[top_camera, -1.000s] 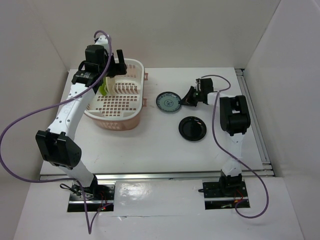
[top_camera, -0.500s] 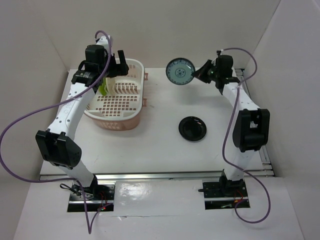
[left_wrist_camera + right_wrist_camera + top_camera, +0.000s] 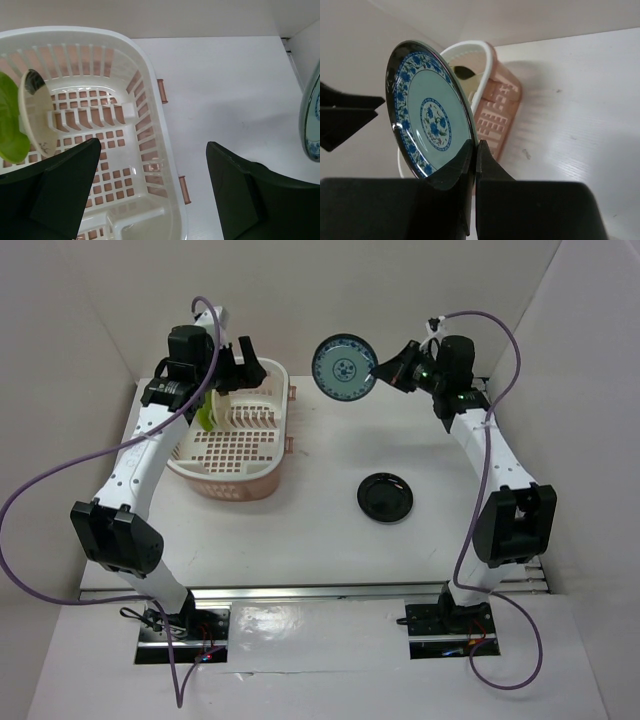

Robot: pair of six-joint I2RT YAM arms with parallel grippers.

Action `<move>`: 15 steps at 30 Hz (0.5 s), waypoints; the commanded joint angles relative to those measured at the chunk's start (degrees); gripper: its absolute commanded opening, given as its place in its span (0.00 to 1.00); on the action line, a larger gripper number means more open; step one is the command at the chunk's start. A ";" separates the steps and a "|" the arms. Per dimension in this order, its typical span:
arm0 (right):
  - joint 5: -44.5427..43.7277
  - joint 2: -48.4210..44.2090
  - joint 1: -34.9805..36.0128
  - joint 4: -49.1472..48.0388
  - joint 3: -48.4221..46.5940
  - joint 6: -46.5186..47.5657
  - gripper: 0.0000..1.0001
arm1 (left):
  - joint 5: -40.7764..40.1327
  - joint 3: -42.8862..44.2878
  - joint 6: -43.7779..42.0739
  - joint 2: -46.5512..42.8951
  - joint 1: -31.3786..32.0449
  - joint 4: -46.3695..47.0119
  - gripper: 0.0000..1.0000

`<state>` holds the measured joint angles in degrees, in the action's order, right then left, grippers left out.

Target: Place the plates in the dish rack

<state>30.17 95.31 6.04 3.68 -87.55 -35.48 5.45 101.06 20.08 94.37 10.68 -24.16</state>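
Right claw (image 3: 380, 368) clenched on the blue-patterned plate (image 3: 343, 366); left claw (image 3: 232, 365) released (above the dish rack (image 3: 240, 483)). Carry the plate upright, lowering it between free prongs (image 3: 85, 117).

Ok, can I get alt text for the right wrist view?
The right gripper pinches the lower rim of a blue-patterned plate, holding it upright on edge, its floral face towards the camera. Behind it, the pink dish rack stands on the white table.
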 commanded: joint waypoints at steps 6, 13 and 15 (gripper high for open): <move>3.66 -3.73 5.73 -4.91 0.54 2.44 0.00 | 12.11 3.09 3.74 1.78 -0.22 2.63 1.00; 2.08 -2.06 8.46 -6.23 0.54 2.44 0.00 | 23.73 1.25 5.50 1.79 -0.22 7.11 1.00; 2.08 -1.53 9.16 -6.93 0.54 1.92 0.00 | 24.52 0.55 6.03 1.79 -0.22 7.73 1.00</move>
<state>32.40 94.83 14.37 2.81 -86.76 -33.56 23.49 101.78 24.27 96.27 10.59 -21.19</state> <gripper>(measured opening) 0.035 1.000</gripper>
